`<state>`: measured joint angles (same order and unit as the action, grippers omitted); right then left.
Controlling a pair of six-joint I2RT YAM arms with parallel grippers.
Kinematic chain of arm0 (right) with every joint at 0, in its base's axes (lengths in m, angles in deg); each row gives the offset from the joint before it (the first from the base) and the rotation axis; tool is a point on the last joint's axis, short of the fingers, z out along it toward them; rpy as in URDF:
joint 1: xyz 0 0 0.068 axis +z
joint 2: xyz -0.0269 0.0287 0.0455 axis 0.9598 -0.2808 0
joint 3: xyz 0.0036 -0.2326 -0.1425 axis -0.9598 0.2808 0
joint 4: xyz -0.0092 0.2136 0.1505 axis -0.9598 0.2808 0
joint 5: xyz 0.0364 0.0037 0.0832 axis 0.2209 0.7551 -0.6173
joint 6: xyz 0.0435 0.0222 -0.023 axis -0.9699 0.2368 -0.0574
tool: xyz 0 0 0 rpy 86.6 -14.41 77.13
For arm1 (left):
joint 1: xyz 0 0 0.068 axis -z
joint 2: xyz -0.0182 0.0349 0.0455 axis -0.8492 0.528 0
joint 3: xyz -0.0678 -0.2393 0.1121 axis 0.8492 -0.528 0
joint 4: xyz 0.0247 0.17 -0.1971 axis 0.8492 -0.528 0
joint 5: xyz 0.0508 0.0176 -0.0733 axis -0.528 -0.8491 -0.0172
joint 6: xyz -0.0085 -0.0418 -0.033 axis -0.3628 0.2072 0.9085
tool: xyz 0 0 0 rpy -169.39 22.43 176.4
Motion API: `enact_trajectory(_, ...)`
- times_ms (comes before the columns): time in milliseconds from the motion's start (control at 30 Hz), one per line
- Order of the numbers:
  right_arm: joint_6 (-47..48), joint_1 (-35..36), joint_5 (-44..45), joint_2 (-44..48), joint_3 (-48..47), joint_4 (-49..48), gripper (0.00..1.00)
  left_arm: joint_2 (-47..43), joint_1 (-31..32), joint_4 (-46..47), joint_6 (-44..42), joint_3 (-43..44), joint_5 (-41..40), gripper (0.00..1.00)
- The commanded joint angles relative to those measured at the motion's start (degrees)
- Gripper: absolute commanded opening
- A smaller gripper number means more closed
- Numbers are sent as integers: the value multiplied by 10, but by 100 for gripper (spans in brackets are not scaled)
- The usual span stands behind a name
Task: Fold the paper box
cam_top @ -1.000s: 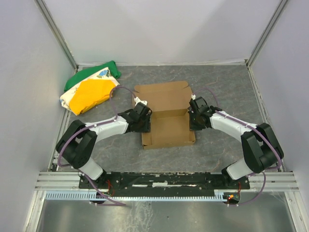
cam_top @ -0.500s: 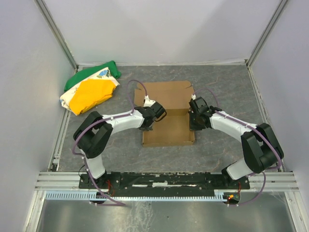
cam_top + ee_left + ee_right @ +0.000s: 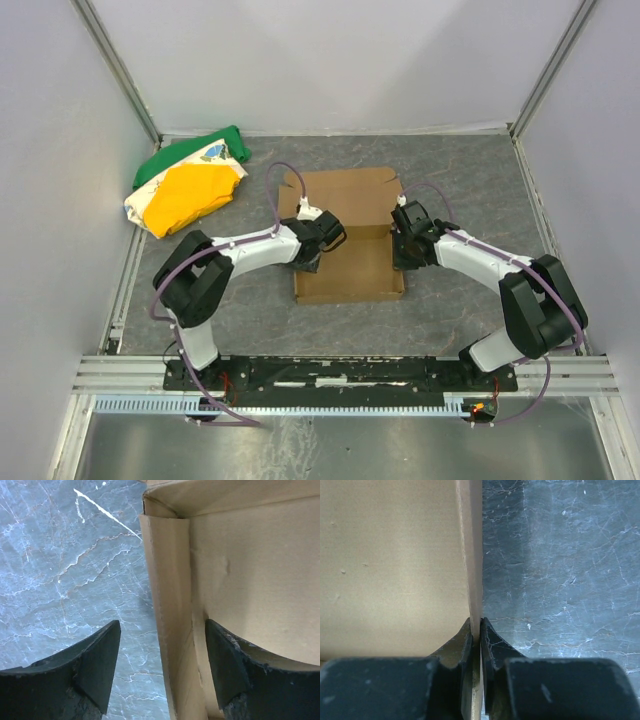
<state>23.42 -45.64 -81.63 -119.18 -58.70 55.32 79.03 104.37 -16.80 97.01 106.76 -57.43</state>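
The brown paper box [image 3: 348, 215] lies in the middle of the table, its back flap flat and its side walls raised. My left gripper [image 3: 318, 250] is at the box's left wall and stands open. In the left wrist view this gripper [image 3: 162, 625] straddles that upright wall [image 3: 167, 580], one finger over the table and one inside the box, neither pressing it. My right gripper [image 3: 400, 248] is at the box's right side. In the right wrist view it [image 3: 476, 622] is shut on the thin right wall [image 3: 470, 555], with the box's inside [image 3: 390, 560] to its left.
A green, yellow and white cloth bundle [image 3: 188, 182] lies at the back left. White enclosure walls with metal posts [image 3: 545, 70] ring the grey marbled table [image 3: 470, 180]. A metal rail [image 3: 340, 372] carries both arm bases at the near edge.
The left arm has turned its wrist at the box's left wall, and its gripper now stands open astride it. The right arm has kept its grip and place.
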Motion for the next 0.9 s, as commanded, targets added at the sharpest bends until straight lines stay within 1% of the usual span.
enact_trajectory(0, -12, 4, 27, 5, 1, 23, 20, -58, 8, 14, 12, 22, 19, 76)
enact_trajectory(33, -12, 5, 38, 9, -5, 33, 24, -70, 8, 14, 10, 26, 18, 76)
enact_trajectory(67, -12, 5, 51, 18, -15, 42, 33, -86, 7, 14, 9, 28, 15, 76)
enact_trajectory(100, -10, 4, 64, 21, -25, 55, 43, -95, 8, 16, 8, 31, 11, 76)
enact_trajectory(133, -9, 4, 79, 25, -40, 69, 50, -108, 7, 17, 7, 34, 5, 75)
enact_trajectory(200, -4, 3, 101, 38, -70, 93, 54, -139, 7, 20, 4, 41, 1, 75)
enact_trajectory(233, 1, 1, 108, 43, -86, 102, 54, -150, 5, 26, 0, 44, -14, 75)
enact_trajectory(300, 9, -5, 112, 49, -121, 118, 55, -171, -7, 39, -14, 48, -13, 75)
enact_trajectory(367, 18, -20, 100, 45, -157, 131, 55, -183, -43, 56, -26, 51, 25, 76)
enact_trajectory(467, 36, -72, 27, 18, -219, 143, 54, -184, -125, 76, -30, 62, 124, 76)
enact_trajectory(600, 41, -171, -109, -52, -299, 139, 53, -159, -207, 156, -41, 71, 208, 77)
enact_trajectory(700, 31, -214, -198, -117, -353, 125, 51, -103, -278, 196, -7, 92, 340, 74)
enact_trajectory(767, 17, -236, -266, -155, -374, 97, 51, -67, -318, 238, 24, 90, 421, 72)
enact_trajectory(833, 11, -246, -308, -194, -394, 82, 50, -43, -343, 297, 59, 75, 490, 70)
enact_trajectory(867, 14, -247, -313, -208, -406, 83, 50, -32, -349, 320, 68, 71, 515, 69)
